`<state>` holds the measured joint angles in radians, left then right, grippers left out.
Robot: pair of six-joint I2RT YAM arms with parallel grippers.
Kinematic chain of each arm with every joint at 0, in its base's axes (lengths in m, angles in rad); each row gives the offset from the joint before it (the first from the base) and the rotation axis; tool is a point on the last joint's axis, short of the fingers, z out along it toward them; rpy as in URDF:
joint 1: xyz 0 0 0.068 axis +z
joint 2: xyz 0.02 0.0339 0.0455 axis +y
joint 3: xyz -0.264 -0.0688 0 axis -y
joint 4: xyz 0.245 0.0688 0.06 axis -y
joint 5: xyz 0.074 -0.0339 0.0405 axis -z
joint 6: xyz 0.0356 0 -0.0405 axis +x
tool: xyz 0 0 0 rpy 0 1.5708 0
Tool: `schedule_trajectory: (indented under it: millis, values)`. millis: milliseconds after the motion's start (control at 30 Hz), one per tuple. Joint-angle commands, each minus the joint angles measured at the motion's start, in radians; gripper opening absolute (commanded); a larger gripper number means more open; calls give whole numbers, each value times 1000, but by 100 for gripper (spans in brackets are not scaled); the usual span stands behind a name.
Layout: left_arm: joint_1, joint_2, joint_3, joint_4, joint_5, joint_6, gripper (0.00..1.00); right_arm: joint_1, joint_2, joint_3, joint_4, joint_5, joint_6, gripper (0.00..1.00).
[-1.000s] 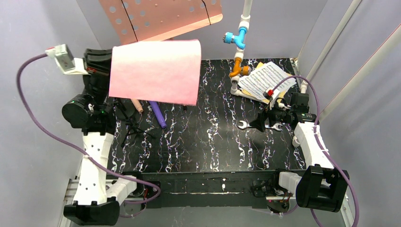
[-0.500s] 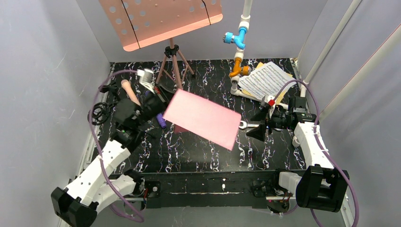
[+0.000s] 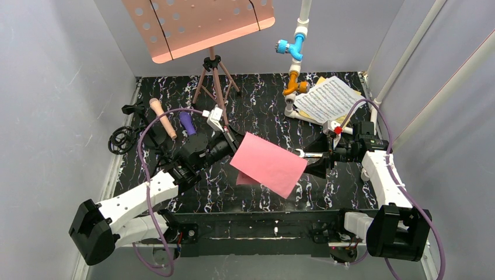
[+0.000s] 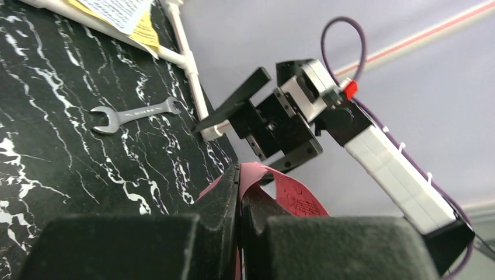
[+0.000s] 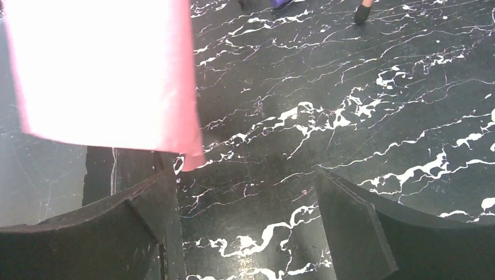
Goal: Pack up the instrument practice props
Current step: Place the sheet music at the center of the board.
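My left gripper (image 3: 232, 146) (image 4: 240, 175) is shut on one edge of a pink music sheet (image 3: 268, 164) (image 4: 295, 195), holding it low over the middle of the table. The sheet's far edge reaches my right gripper (image 3: 315, 163) (image 5: 245, 175), which is open with nothing between its fingers. In the right wrist view the sheet (image 5: 105, 64) hangs just past the left finger. The salmon-pink music rest (image 3: 198, 26) stands on tripod legs (image 3: 216, 81) at the back. Peach (image 3: 162, 118) and purple (image 3: 187, 122) microphones and black mic holders (image 3: 124, 139) lie at the left. White and yellow sheets (image 3: 327, 98) lie at the back right.
A silver wrench (image 4: 137, 114) lies on the black marbled table (image 3: 262, 111) under the right gripper, partly hidden in the top view. A white pipe with blue and orange valves (image 3: 295, 64) rises at the back right. Grey walls enclose the table.
The left arm has swung the pink sheet from high at the back left down to the table's middle, next to the right gripper. The right gripper has shifted slightly left.
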<state>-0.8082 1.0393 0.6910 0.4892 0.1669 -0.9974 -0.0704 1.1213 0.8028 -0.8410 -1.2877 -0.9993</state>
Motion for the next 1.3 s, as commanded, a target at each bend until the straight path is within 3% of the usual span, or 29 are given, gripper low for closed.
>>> schedule_trajectory:
  millis: [0, 433, 667, 967, 1267]
  values:
    - [-5, 9, -30, 25, -103, -43, 0, 7, 3, 21, -23, -44, -15, 98]
    - [-13, 147, -14, 35, 24, -144, 0, 14, 12, 19, 21, -37, 23, 98]
    - [-13, 170, -37, 34, 39, -204, 0, 13, 12, 17, 130, 1, 160, 98]
    - [-13, 185, -27, 37, 78, -174, 0, 13, 16, 12, 213, -18, 273, 98]
    - [-13, 224, -13, 42, 119, -156, 0, 9, 26, -7, 369, -29, 471, 80]
